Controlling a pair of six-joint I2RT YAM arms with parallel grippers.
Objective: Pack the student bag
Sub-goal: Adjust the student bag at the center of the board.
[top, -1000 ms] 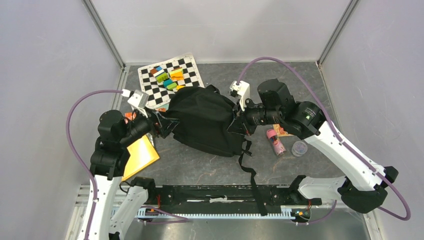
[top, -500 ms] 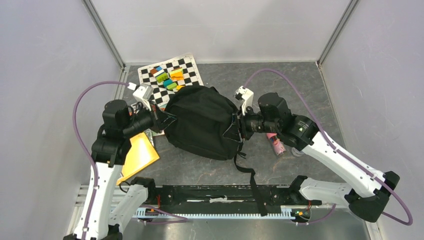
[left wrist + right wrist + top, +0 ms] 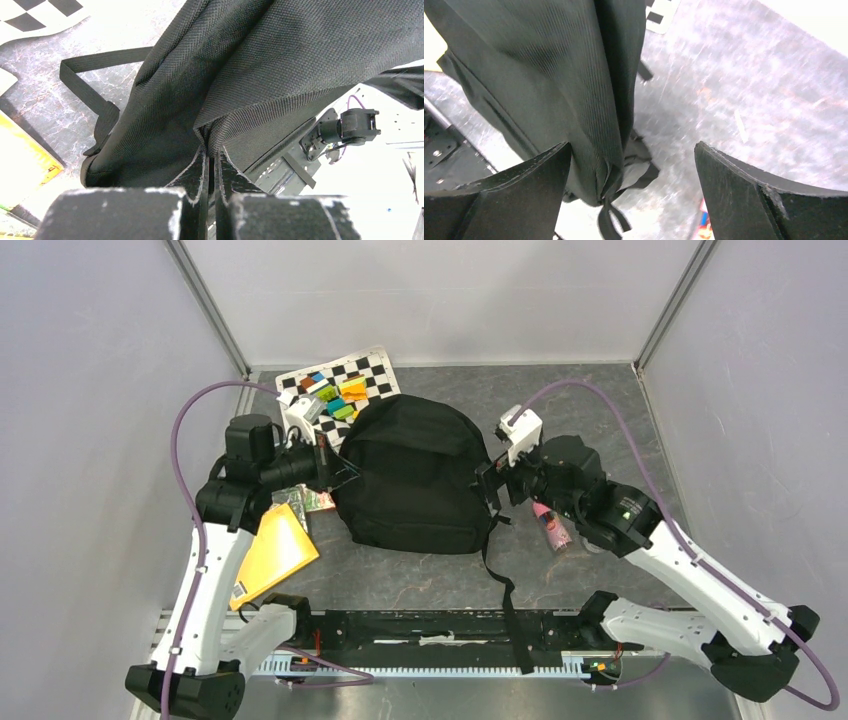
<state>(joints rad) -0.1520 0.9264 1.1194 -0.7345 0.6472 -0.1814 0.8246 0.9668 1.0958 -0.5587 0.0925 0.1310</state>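
The student bag (image 3: pixel 415 475), a large black backpack, lies in the middle of the table with its rounded top toward the back wall. My left gripper (image 3: pixel 335 468) is at its left edge, shut on a pinched fold of the black fabric (image 3: pixel 210 142). My right gripper (image 3: pixel 490 485) is at the bag's right edge with its jaws wide open. In the right wrist view the bag's side (image 3: pixel 554 65) hangs next to the left finger (image 3: pixel 524 180) and is not clamped. A long strap (image 3: pixel 505 590) trails toward the front rail.
A checkered mat (image 3: pixel 375 370) with several coloured blocks (image 3: pixel 335 398) lies behind the bag. An orange-yellow flat book (image 3: pixel 270 552) and a green packet (image 3: pixel 300 502) lie at front left. A pink bottle (image 3: pixel 550 527) lies right of the bag, under the right arm.
The left gripper closed on the bag's fabric. The right gripper let go, opened wide and drew back rightward. The bag turned.
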